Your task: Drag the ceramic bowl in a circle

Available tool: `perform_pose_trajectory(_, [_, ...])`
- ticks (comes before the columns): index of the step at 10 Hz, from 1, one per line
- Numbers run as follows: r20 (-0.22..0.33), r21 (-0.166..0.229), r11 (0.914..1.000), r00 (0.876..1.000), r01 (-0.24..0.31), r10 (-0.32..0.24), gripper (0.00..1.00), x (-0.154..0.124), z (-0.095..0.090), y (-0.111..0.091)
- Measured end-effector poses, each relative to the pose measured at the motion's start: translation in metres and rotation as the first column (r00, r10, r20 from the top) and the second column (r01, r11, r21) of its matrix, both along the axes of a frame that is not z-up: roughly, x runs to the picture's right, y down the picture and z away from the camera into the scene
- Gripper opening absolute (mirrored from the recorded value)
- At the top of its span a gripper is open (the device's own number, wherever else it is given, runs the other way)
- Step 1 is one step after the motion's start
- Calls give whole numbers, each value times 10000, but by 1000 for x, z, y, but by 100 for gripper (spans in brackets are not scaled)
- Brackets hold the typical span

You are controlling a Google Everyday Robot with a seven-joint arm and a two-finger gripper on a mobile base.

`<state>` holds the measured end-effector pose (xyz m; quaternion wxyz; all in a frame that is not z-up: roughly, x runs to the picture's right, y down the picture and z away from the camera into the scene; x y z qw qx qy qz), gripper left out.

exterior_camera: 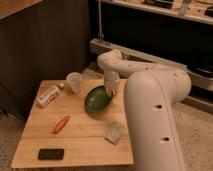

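The green ceramic bowl [97, 99] sits on the wooden table [80, 140], toward its far right part. It looks tilted, with its right rim raised. My gripper [111, 91] is at the bowl's right rim, at the end of the white arm [150, 100] that reaches in from the right. The gripper touches or holds the rim.
A small translucent white cup [74, 81] stands just left of the bowl. A white bottle [49, 96] lies at the far left. An orange-red carrot-like item [61, 124], a black phone [51, 154] and a pale packet [114, 133] lie nearer the front. Dark shelving stands behind.
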<state>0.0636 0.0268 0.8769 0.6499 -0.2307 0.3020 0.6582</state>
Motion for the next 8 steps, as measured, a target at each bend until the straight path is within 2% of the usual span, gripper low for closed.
perform_pose_trajectory(2, [-527, 97, 9998, 9985, -147, 152, 13, 30, -12, -4])
perform_pose_trajectory(4, [-828, 78, 9996, 9962, -270, 275, 13, 51, -20, -1])
perform_pose_trajectory(6, [-1098, -141, 9985, 9926, -537, 518, 13, 79, -31, 16])
perform_pose_trajectory(8, [-1006, -466, 9970, 9933, -613, 563, 13, 81, -45, 39])
